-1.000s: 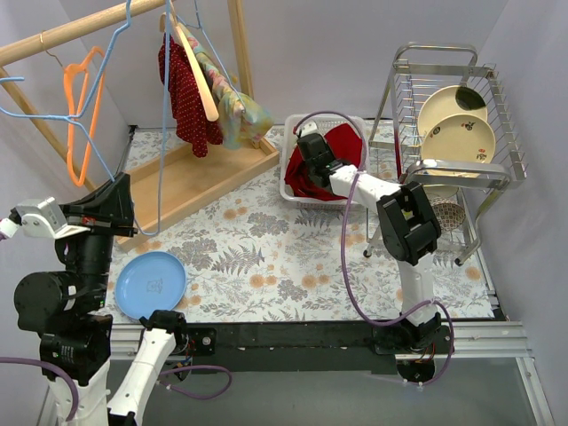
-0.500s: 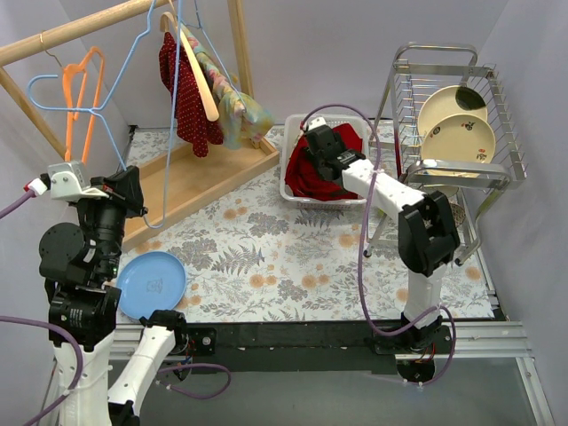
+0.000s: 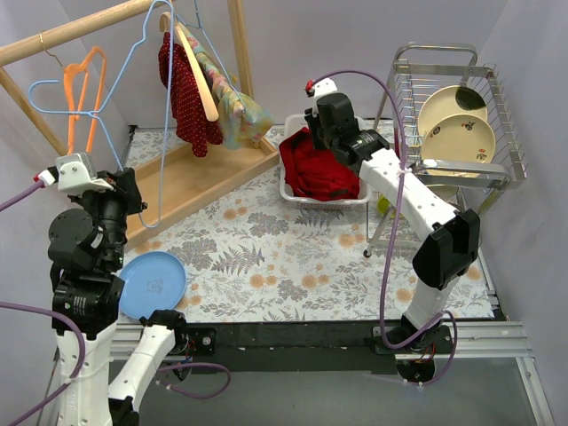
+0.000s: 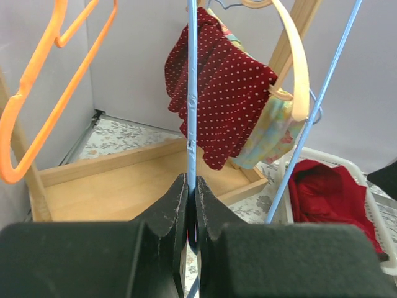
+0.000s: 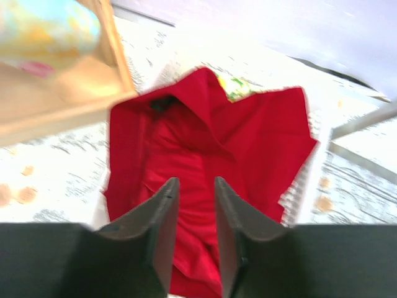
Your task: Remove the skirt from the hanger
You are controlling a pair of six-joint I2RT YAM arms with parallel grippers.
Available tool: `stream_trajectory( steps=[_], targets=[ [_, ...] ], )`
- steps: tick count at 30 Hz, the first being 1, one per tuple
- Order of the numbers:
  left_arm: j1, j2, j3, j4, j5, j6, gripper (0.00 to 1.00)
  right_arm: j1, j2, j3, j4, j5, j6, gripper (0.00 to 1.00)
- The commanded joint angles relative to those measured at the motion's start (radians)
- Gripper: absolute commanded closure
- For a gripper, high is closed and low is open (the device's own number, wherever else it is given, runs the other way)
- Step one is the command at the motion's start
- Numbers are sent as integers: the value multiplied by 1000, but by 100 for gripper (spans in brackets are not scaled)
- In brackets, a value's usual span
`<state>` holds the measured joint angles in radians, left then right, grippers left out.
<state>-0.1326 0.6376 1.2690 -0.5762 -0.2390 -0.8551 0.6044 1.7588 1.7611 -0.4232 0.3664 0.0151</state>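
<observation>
"What's nearest to me, and what is holding what?"

"At your 8 o'clock a blue plate (image 3: pixel 151 284) lies flat on the table. Just past it, your left gripper (image 4: pixel 191 189) has its fingers pinched together on the wire of the blue hanger (image 4: pixel 191 93), which is off the wooden rail (image 3: pixel 80 29)."

"And the skirt?"

"Look to 1 o'clock. The red skirt (image 3: pixel 319 169) lies bunched inside the white basket (image 3: pixel 328 201), on no hanger. Your right gripper (image 5: pixel 195 186) hovers above it, fingers a little apart with nothing between them. At 2 o'clock the wire dish rack (image 3: pixel 404 84) holds two cream plates (image 3: pixel 461 138) on edge. Farthest, at 11 o'clock, a dotted red garment (image 3: pixel 186 98) and a pale floral one (image 3: pixel 240 111) hang near an orange hanger (image 3: pixel 80 98)."
</observation>
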Motion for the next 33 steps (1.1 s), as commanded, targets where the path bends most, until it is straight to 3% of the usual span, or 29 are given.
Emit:
stream_trajectory(
  steps=[1, 6, 13, 17, 21, 33],
  targets=[
    [7, 37, 12, -1, -88, 56, 100, 1, 74, 75, 70, -73, 68, 67],
    [5, 108, 18, 9, -163, 125, 100, 5, 4, -85, 164, -153, 118, 67],
    [1, 131, -17, 50, -328, 353, 100, 5, -159, -229, 242, -155, 91, 56],
    [-1, 139, -34, 91, -414, 454, 100, 5, -197, -227, 216, -190, 74, 42],
    [-1, 191, -34, 145, -490, 574, 100, 5, -255, -261, 222, -241, 98, 34],
    [-1, 373, -11, 377, -556, 881, 100, 9, -458, -347, 218, -254, 106, 2]
  ],
)
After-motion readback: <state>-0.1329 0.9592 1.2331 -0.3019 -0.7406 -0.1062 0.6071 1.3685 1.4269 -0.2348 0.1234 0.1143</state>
